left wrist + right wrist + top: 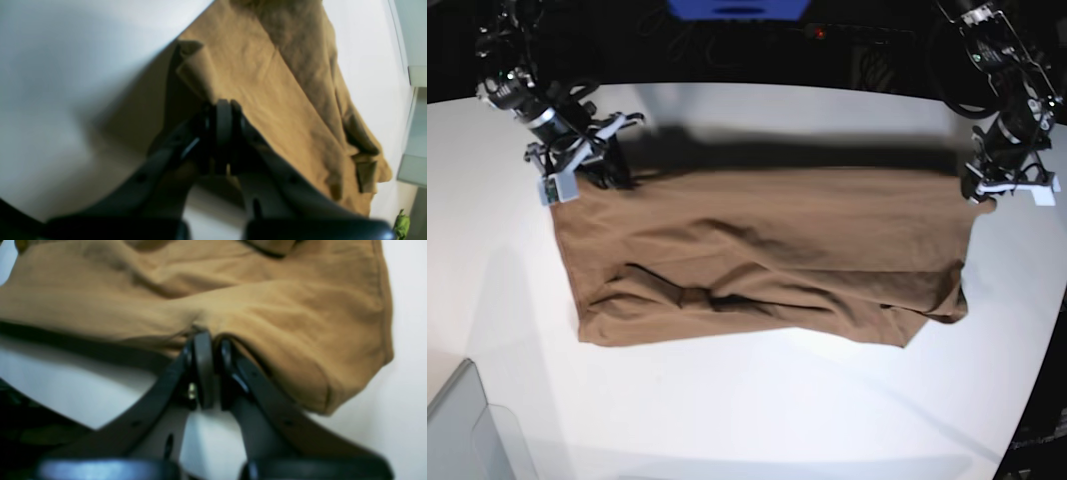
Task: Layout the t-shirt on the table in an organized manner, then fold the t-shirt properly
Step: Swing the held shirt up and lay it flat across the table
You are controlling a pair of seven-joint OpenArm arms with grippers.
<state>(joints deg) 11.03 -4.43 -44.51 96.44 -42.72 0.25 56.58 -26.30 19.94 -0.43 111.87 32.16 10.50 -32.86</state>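
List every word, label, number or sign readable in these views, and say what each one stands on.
None can be read.
t-shirt: plain tan cloth, no print or tag showing.
table: bare white, unmarked.
left pincer and right pincer: black, no lettering visible, and both wrist views are blurred.
blue object at the far edge: no legible marking.

base overhead, wrist views close, t-shirt (767, 255) shared

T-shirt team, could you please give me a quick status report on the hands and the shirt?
Left hand shut on the t-shirt edge. Right hand shut on the opposite end. Shirt stretched between them, rumpled, far edge raised off the table. Nothing in the way.
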